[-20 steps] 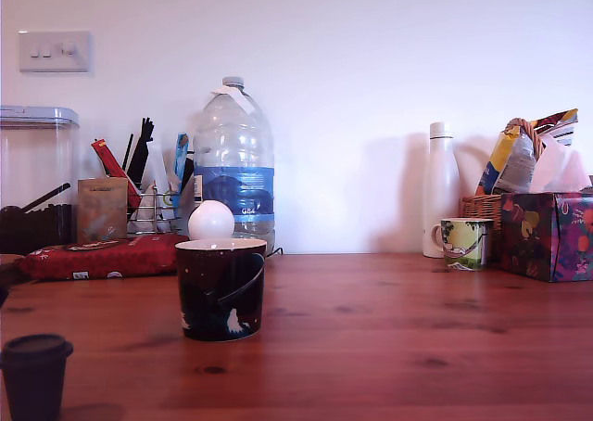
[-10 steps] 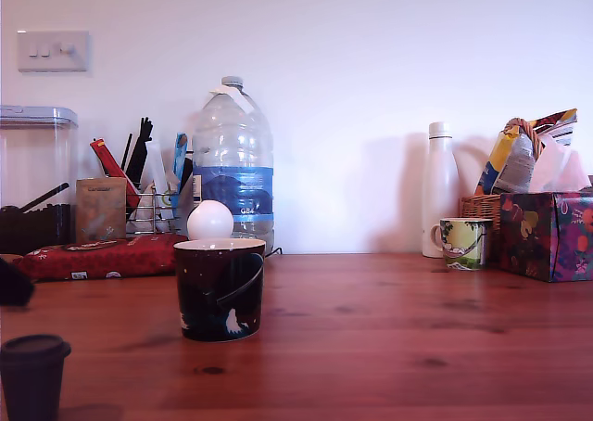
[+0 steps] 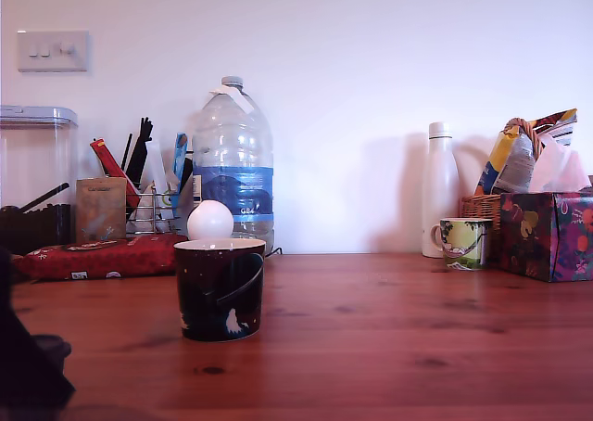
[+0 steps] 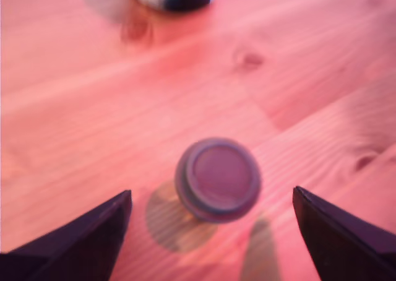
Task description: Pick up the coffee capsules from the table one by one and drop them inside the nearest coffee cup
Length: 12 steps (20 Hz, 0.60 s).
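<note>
- Capsule count: you have one, upright on the table, short of the coffee cup.
- Your gripper is spread wide, holding nothing, fingers either side of that pod.
- The wrist view is blurred, so centring is probably uncertain; close off-centre and a finger could tip the pod.
- One dark cup, one pale mug well beyond it.

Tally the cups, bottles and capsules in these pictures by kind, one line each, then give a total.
Mugs: 2, the dark coffee cup and the small patterned mug.
Bottles: 2, the big clear water bottle and the white bottle.
Coffee capsules: 1, the coffee capsule standing on the table between the open fingers of the gripper.
Total: 5.
</note>
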{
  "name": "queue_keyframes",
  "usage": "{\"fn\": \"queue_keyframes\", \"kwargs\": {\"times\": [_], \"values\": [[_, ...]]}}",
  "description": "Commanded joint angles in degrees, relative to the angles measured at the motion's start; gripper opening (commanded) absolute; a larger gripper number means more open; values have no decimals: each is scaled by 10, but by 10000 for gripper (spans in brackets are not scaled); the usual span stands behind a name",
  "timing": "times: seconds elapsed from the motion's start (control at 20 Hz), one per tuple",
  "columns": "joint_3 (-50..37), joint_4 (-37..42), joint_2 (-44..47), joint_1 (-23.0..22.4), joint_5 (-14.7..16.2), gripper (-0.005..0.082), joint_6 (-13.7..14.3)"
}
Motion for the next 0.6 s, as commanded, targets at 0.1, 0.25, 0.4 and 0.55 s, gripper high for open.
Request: {"fn": "queue_keyframes", "kwargs": {"times": [0.1, 0.25, 0.4, 0.55], "values": [[9, 10, 51, -2, 0, 742, 7], [14, 12, 68, -2, 0, 677, 7], [14, 12, 68, -2, 0, 460, 7], [14, 12, 66, -2, 0, 239, 7]]}}
